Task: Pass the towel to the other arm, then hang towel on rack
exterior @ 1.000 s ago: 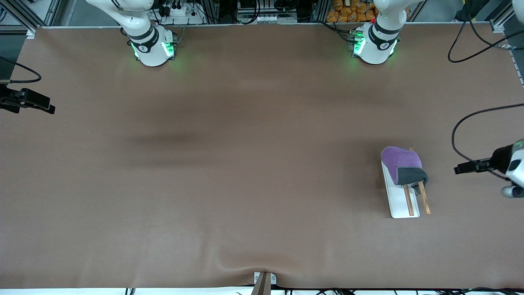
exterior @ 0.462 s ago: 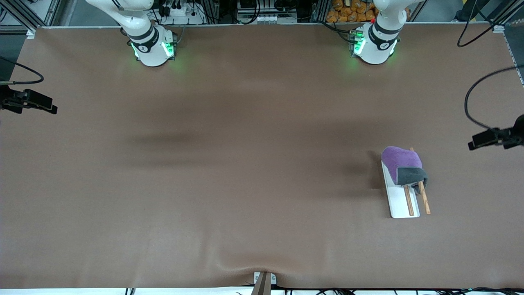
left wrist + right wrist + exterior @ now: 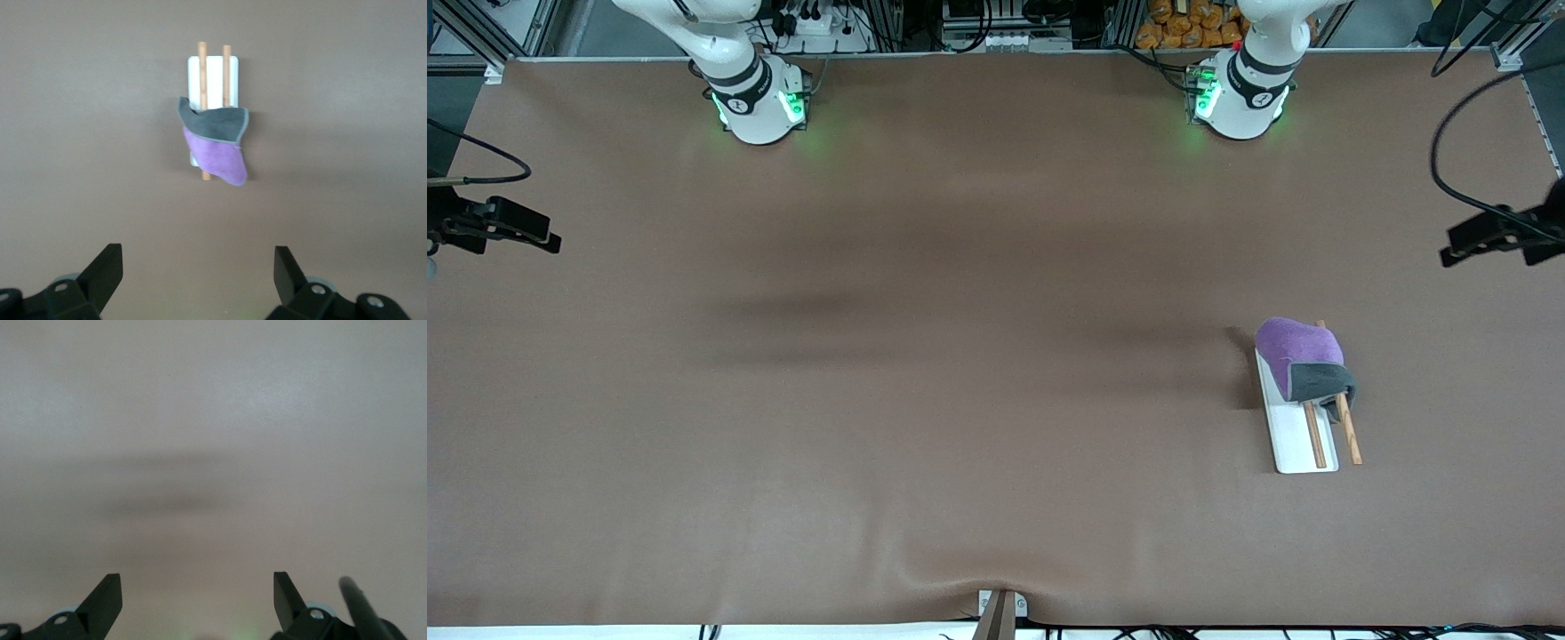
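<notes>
The purple towel [image 3: 1288, 349], with a dark grey corner turned out, hangs draped over the two brown rods of the rack [image 3: 1294, 442], toward the left arm's end of the table. It covers the rod ends farther from the front camera. In the left wrist view the towel [image 3: 217, 143] and the rack [image 3: 213, 72] lie well ahead of my left gripper [image 3: 198, 257], which is open, empty and high above the table. My right gripper [image 3: 197, 583] is open and empty over bare table. Only the wrists show at the front view's edges.
The brown table cover [image 3: 960, 356] spreads around the rack. The two arm bases [image 3: 760, 102] [image 3: 1240, 98] stand along the table's robot side. A cable [image 3: 1449, 169] loops over the table edge at the left arm's end.
The left arm's wrist has drawn away from the rack toward the robots' side of the table. The towel and rack have stayed put. The right arm's wrist has shifted only slightly.
</notes>
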### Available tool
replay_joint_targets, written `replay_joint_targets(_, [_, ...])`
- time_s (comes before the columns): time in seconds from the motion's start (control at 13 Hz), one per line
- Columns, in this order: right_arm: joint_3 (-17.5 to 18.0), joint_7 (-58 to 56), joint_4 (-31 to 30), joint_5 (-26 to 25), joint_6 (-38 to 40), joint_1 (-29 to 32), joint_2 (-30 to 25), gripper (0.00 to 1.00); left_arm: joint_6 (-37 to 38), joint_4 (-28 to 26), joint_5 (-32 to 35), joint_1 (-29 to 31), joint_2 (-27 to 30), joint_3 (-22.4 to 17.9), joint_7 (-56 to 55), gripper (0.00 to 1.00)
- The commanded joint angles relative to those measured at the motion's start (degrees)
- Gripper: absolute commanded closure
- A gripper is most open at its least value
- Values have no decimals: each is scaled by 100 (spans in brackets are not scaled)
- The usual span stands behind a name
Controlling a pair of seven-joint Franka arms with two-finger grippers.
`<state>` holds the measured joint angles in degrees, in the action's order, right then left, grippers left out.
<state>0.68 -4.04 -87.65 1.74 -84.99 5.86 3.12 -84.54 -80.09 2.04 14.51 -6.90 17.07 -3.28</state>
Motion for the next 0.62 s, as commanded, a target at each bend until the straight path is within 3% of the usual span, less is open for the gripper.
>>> replay_joint_targets(0.0, [-103,61,-121,108,-1,-68,-145,0,-10,-375,-10,-815,364,-659,-199,0])
replay_joint_targets(0.23, [-165,377,-121,108,8,-138,-145,0,-273,-849,-72,-949,689,-688,-304,0])
replay_joint_targets(0.54, [-174,378,-121,108,0,-112,-145,0,-212,-877,-19,-950,796,-714,-323,0])
